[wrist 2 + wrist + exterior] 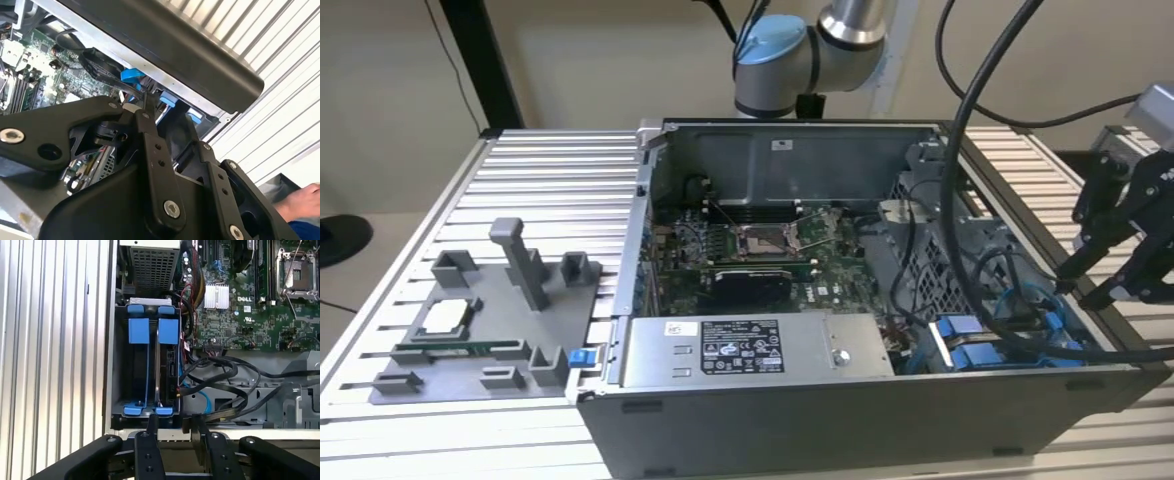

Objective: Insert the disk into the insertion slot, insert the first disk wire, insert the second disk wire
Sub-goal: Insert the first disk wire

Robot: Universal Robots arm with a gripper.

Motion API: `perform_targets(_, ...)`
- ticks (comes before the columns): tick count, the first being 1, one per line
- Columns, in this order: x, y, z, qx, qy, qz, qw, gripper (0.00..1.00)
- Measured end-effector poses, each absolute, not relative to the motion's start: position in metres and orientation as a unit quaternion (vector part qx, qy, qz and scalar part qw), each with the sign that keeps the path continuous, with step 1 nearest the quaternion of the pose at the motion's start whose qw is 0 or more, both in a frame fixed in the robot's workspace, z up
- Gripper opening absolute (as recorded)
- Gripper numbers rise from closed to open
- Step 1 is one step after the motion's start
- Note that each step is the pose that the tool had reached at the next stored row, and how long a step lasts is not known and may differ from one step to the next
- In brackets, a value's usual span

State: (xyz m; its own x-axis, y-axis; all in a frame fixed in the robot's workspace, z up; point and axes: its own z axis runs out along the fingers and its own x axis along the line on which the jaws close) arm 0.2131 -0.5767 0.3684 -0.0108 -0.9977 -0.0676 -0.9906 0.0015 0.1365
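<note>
Gripper [172,421] hovers near insertion slot [134,371]

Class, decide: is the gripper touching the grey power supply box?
Apart: the exterior view shows a wide gap between the gripper and the power supply box.

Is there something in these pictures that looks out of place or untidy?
Black cables lie in loose loops across the case, right beside the insertion slot. In the second wrist view a person's hand shows close to the table.
</note>
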Motion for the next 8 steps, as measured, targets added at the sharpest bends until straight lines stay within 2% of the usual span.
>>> perform_targets(6,0.2131,-0.5753,0.3639,0.702,-0.708,-0.073,0.024,1.00)
perform_targets(7,0.2131,-0.5751,0.3637,0.702,-0.708,-0.073,0.024,0.00)
perform_targets(8,0.2131,-0.5748,0.3635,0.701,-0.709,-0.073,0.024,0.00)
